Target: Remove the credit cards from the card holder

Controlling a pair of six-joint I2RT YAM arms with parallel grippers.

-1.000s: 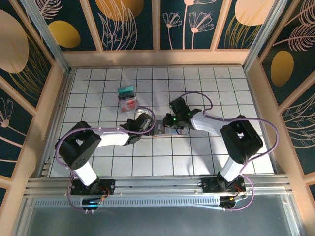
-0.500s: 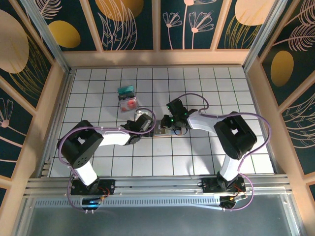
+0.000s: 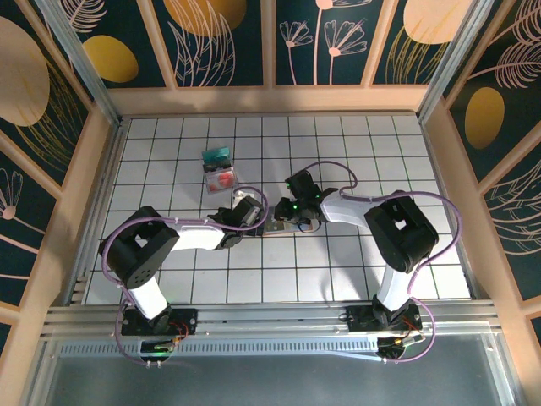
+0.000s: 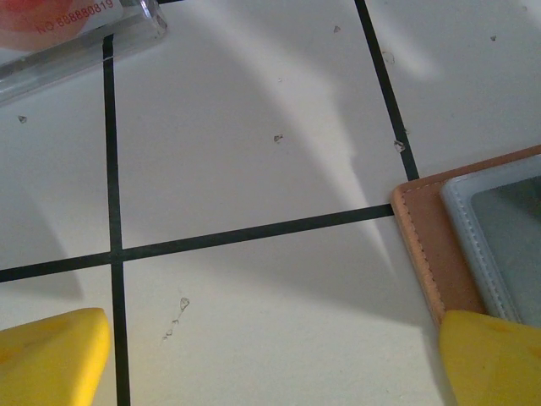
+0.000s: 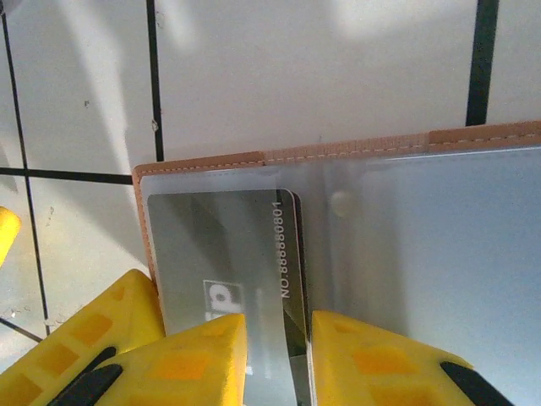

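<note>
The card holder (image 3: 272, 226) lies open on the tiled table between both grippers, pinkish-brown at its edge (image 5: 279, 155) and grey-blue inside. A grey-looking credit card (image 5: 215, 245) sits in its clear left pocket. My right gripper (image 5: 279, 359) stands low over it, narrowly open, with the card's right edge in the gap between its fingers. My left gripper (image 4: 270, 359) is wide open, and its right finger (image 4: 494, 355) rests at the holder's corner (image 4: 427, 245). A teal card (image 3: 216, 156) and a red-white card (image 3: 221, 178) lie on the table behind the left gripper.
The red-white card's near edge (image 4: 68, 34) shows at the top left of the left wrist view. Wooden walls (image 3: 270, 100) ring the table. Another yellow finger (image 5: 127, 326) presses at the holder's left corner beside my right gripper.
My right gripper has come down a little over the holder, and its arm has shifted a little to the left. The left gripper has barely moved.
</note>
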